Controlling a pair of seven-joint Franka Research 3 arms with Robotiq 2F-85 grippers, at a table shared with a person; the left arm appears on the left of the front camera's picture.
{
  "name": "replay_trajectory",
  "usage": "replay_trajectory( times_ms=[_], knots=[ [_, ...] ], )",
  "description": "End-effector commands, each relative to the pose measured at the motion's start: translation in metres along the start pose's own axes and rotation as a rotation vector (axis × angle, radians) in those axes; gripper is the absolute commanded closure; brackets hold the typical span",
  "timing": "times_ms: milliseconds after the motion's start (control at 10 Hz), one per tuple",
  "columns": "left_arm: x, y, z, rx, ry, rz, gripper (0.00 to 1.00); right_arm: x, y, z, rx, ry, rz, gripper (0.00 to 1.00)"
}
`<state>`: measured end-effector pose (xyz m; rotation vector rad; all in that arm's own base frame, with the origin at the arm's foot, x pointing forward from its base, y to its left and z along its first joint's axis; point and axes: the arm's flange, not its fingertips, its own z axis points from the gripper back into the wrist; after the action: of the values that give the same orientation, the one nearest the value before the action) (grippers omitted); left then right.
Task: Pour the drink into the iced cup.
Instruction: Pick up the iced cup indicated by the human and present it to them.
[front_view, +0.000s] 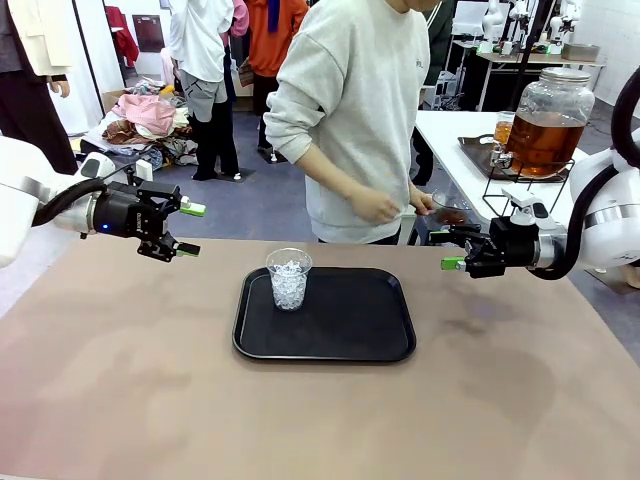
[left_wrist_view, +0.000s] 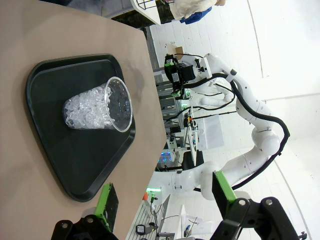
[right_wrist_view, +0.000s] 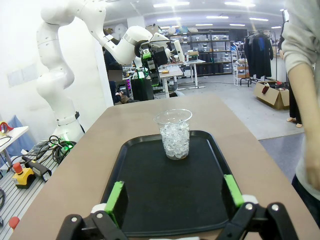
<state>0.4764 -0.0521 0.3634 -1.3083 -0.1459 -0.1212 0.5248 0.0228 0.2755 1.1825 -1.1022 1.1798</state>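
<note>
Tabletop (front_view: 120, 380) holds black tray (front_view: 340, 340) with iced cup (front_view: 289, 278), likely light, thin-walled, crushable, so grip mid-wall softly; amber drink (front_view: 545, 142) sits in glass jar (front_view: 562, 96) on far side table (front_view: 450, 140); left gripper (front_view: 190, 229) and right gripper (front_view: 450, 248) both released.

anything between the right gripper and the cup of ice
Nothing in the way. In the right wrist view, bare black tray runs from the open right gripper to the iced cup; the front view adds a bare strip of table.
</note>
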Motion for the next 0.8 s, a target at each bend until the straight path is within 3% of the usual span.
replay_trajectory(
  times_ms=[0, 700],
  knots=[
    [-0.0009, -0.0006, 0.0007, -0.002, -0.002, -0.001, 0.00, 0.0035, -0.0027, -0.0006, 0.002, 0.001, 0.009, 0.00],
    [-0.0009, -0.0006, 0.0007, -0.002, -0.002, -0.001, 0.00, 0.0035, -0.0027, -0.0006, 0.002, 0.001, 0.009, 0.00]
  ],
)
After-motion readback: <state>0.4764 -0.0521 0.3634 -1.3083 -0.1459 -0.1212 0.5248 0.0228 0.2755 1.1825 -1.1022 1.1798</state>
